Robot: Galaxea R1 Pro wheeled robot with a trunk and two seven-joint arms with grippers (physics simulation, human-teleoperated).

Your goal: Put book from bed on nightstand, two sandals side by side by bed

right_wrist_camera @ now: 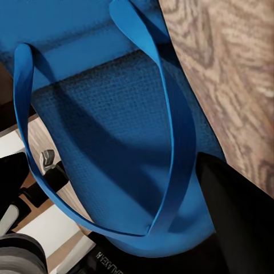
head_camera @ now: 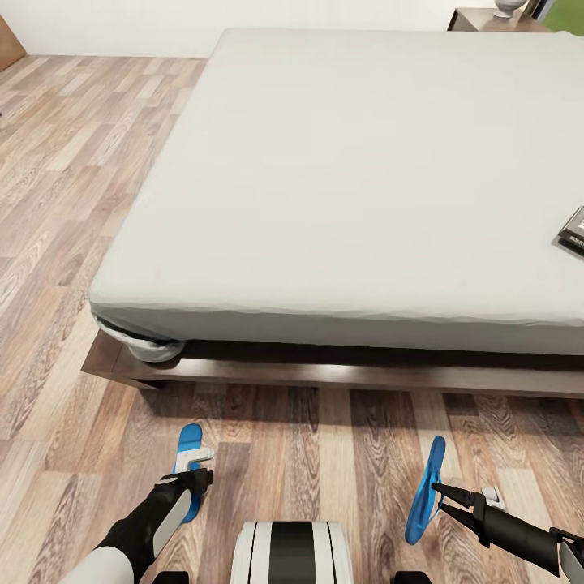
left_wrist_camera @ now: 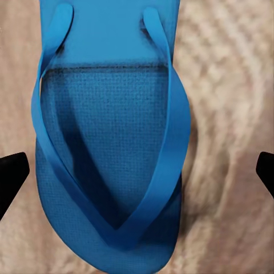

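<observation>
One blue sandal [head_camera: 189, 438] lies flat on the wood floor in front of the bed [head_camera: 349, 162]. My left gripper [head_camera: 197, 477] hovers right over it, open. In the left wrist view its fingertips [left_wrist_camera: 11, 177] stand wide on either side of the sandal [left_wrist_camera: 108, 142], apart from it. The other sandal [head_camera: 425, 491] hangs on edge above the floor, with my right gripper [head_camera: 439, 489] shut on it. The right wrist view shows a dark finger [right_wrist_camera: 240, 217] pressed against that sandal [right_wrist_camera: 114, 125]. The book [head_camera: 574, 229] lies on the mattress at the far right, partly cut off. A nightstand [head_camera: 478, 18] stands behind the bed.
The bed's dark wooden frame [head_camera: 324, 373] juts out low in front of me, with a bunched sheet corner [head_camera: 146, 345] at its left end. My base [head_camera: 292, 551] sits between the two sandals. A white object [head_camera: 505, 8] stands on the nightstand. Wood floor stretches to the left.
</observation>
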